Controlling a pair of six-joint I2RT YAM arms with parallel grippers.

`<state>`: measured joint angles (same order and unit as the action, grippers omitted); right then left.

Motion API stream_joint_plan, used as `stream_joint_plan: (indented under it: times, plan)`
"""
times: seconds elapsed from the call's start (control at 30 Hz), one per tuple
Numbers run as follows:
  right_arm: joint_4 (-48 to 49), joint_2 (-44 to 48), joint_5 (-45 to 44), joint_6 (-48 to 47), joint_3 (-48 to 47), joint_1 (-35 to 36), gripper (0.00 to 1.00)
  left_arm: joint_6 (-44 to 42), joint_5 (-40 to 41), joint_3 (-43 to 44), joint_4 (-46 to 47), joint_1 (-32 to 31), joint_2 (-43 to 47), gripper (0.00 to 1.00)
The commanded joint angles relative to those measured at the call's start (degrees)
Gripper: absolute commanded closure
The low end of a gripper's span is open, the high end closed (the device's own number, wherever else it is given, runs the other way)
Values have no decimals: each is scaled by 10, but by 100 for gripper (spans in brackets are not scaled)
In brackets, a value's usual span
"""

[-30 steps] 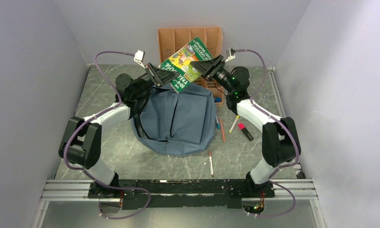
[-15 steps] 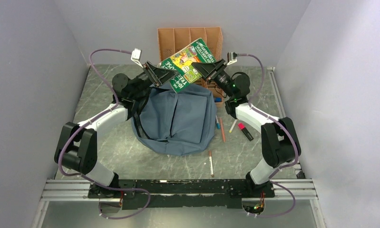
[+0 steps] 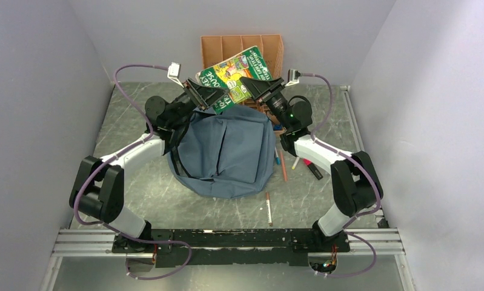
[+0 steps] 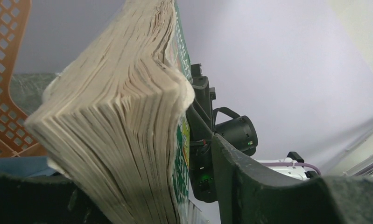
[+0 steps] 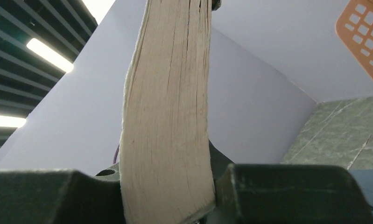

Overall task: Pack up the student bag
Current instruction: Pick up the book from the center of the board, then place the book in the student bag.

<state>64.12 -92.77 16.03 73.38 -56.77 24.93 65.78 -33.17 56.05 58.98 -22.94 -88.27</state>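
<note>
The book [image 3: 230, 77] is swinging left and flattening out compared with a second ago, and the right arm is crowding in with it. The right claw [image 3: 245, 85] is pinching the book's right edge, pages squeezed between its fingers [image 5: 287, 191]. The left claw [image 3: 206, 100] is standing spread around the left edge, a gap showing beside one finger [image 4: 259, 186]. The bag [image 3: 227, 151] is lying mid-desk [image 3: 136, 182], just under the book, its top toward the far edge.

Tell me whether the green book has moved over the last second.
Yes. The green book's lower end has swung left and up, toward the left side of the fixed orange organizer behind it.
</note>
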Motion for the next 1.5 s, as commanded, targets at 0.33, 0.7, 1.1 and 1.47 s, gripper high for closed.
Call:
stream_joint_plan:
  times: [0.33,0.7,1.1,1.47]
  plan:
    - [39,26,-6,-67,3,7,99,21,-22,1,64,-4,3,86]
    - [-252,69,-72,-210,-26,6,45,-34,-35,9,-87,116,69,95]
    - [-637,11,-220,-352,-192,54,34,-329,156,108,-592,194,182,95]
    - [-739,-110,-270,-282,-319,251,20,-368,535,141,-861,192,252,95]
